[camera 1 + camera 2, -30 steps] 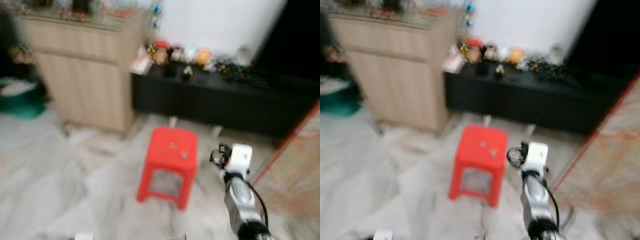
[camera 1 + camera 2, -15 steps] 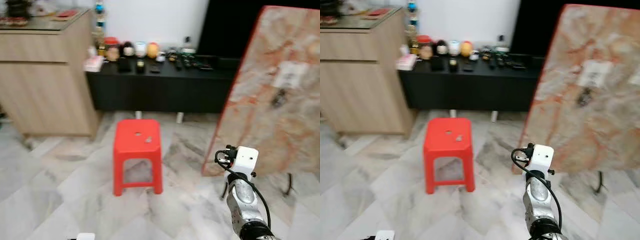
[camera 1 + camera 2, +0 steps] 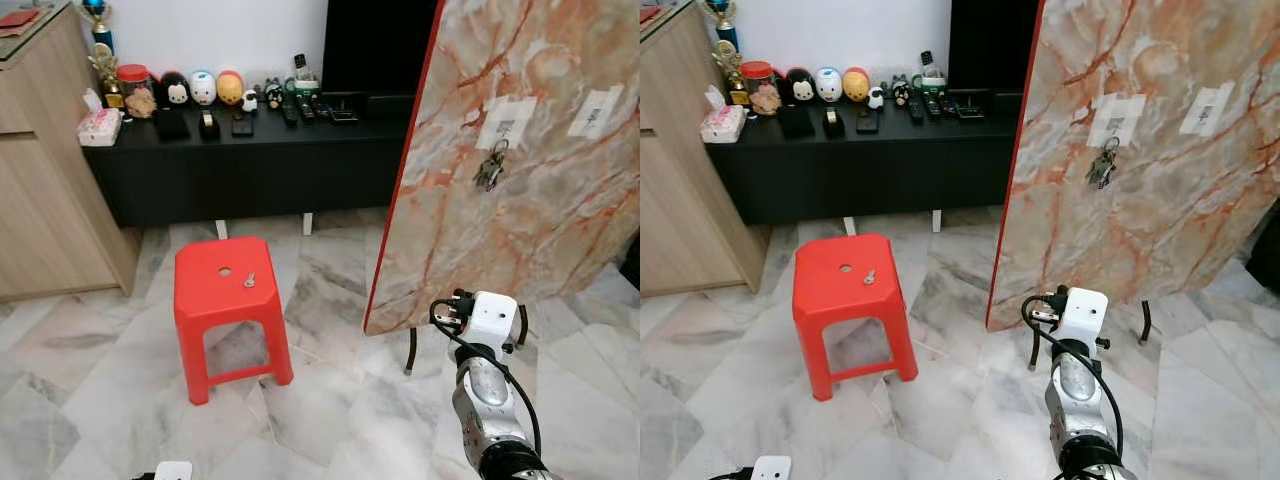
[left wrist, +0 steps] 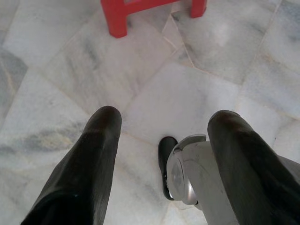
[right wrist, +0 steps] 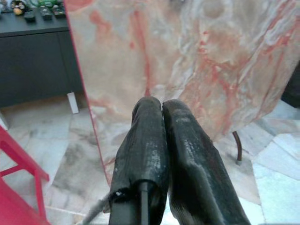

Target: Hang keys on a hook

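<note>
We stand on marble floor facing a red stool (image 3: pixel 229 290) and a tilted marble-patterned board (image 3: pixel 520 180). A single small key (image 3: pixel 249 281) lies flat on the stool's seat, near its middle, just beside a round hole in the seat. A bunch of keys (image 3: pixel 490 170) already hangs on the board, below a strip of pale tape near its upper edge; the hook itself is too small to make out. Our right gripper (image 5: pixel 161 154) has its two fingers pressed together, holding nothing, raised toward the board's lower edge. Our left gripper (image 4: pixel 164 140) hangs over the floor, fingers spread wide, empty. We judge the key light, rigid, thin and slippery on smooth plastic; pinching its wider bow end looks safest, since a flat key may skid off the seat edge.
</note>
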`<state>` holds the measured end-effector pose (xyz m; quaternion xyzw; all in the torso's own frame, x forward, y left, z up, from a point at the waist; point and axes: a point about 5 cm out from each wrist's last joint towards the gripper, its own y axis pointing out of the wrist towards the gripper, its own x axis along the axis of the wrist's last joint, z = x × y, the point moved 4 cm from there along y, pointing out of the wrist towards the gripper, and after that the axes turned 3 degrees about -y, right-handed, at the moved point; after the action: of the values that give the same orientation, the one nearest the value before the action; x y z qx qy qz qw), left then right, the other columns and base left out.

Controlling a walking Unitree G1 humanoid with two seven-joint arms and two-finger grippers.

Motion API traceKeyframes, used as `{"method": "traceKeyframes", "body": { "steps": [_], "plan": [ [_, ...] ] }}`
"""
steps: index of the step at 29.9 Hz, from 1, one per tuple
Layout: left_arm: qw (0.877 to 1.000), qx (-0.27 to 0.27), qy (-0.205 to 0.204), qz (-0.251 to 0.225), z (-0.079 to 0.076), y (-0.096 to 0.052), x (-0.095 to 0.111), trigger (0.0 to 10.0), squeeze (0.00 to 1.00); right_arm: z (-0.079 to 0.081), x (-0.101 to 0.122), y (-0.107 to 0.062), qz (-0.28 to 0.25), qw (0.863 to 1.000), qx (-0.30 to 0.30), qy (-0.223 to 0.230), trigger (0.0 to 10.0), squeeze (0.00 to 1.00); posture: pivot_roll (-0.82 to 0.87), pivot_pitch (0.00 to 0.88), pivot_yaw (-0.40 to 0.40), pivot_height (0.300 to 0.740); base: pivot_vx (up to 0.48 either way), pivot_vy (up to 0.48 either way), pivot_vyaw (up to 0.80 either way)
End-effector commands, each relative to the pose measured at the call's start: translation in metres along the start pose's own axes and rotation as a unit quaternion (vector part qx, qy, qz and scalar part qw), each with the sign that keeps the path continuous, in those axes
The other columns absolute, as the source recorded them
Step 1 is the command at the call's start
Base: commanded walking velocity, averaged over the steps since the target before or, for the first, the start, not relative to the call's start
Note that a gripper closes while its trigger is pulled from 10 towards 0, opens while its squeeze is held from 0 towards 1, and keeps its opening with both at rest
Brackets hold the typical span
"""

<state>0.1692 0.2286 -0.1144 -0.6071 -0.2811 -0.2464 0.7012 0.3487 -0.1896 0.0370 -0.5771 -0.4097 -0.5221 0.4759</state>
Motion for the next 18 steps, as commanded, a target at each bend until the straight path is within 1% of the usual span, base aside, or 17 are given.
{"method": "traceKeyframes", "body": {
  "steps": [1, 7, 9, 10, 13, 14, 15, 17, 18],
  "plan": [
    [1.0, -0.005, -0.006, 0.0, -0.004, 0.0, -0.001, 10.0, 0.0, -0.003, 0.008, 0.003, -0.015, 1.0, -0.005, -0.003, 10.0, 0.0, 0.08, 0.0, -0.1, 0.74, 0.0, 0.0, -0.79],
    [1.0, -0.007, -0.007, 0.0, -0.005, 0.0, 0.0, 10.0, 0.0, -0.005, 0.01, 0.004, -0.016, 1.0, -0.008, -0.005, 10.0, 0.0, 0.08, 0.0, -0.102, 0.74, 0.0, 0.0, -0.79],
    [1.0, -0.003, -0.014, -0.003, -0.004, 0.001, 0.001, 10.0, 0.0, -0.005, 0.011, 0.005, -0.018, 1.0, -0.007, -0.005, 10.0, 0.0, 0.07, 0.0, -0.102, 0.74, 0.0, 0.0, -0.79],
    [1.0, 0.003, -0.021, -0.012, -0.001, 0.002, 0.006, 10.0, 0.0, -0.004, 0.013, 0.006, -0.02, 1.0, -0.004, -0.004, 10.0, 0.0, 0.07, 0.0, -0.102, 0.74, 0.0, 0.0, -0.79],
    [0.999, 0.006, -0.025, -0.03, 0.001, 0.003, 0.014, 10.0, 0.0, -0.002, 0.014, 0.007, -0.021, 1.0, 0.004, -0.001, 10.0, 0.0, 0.08, 0.0, -0.104, 0.74, 0.0, 0.0, -0.79],
    [0.998, 0.008, -0.026, -0.051, 0.003, 0.005, 0.025, 10.0, 0.0, 0.002, 0.015, 0.008, -0.022, 1.0, 0.016, 0.002, 10.0, 0.0, 0.08, 0.0, -0.106, 0.74, 0.0, 0.0, -0.79],
    [0.998, 0.008, -0.026, -0.051, 0.003, 0.005, 0.025, 10.0, 0.0, 0.002, 0.015, 0.008, -0.022, 1.0, 0.016, 0.002, 10.0, 0.0, 0.08, 0.0, -0.106, 0.74, 0.0, 0.0, -0.79],
    [0.996, 0.011, -0.033, -0.084, 0.006, 0.008, 0.043, 10.0, 0.0, 0.006, 0.016, 0.008, -0.022, 0.999, 0.029, -0.003, 10.0, 0.0, 0.08, 0.0, -0.109, 0.74, 0.0, 0.0, -0.79],
    [0.995, 0.011, -0.033, -0.091, 0.006, 0.009, 0.047, 10.0, 0.0, 0.007, 0.017, 0.008, -0.022, 0.999, 0.03, -0.004, 10.0, 0.0, 0.08, 0.0, -0.109, 0.74, 0.0, 0.0, -0.78]
  ]
}}
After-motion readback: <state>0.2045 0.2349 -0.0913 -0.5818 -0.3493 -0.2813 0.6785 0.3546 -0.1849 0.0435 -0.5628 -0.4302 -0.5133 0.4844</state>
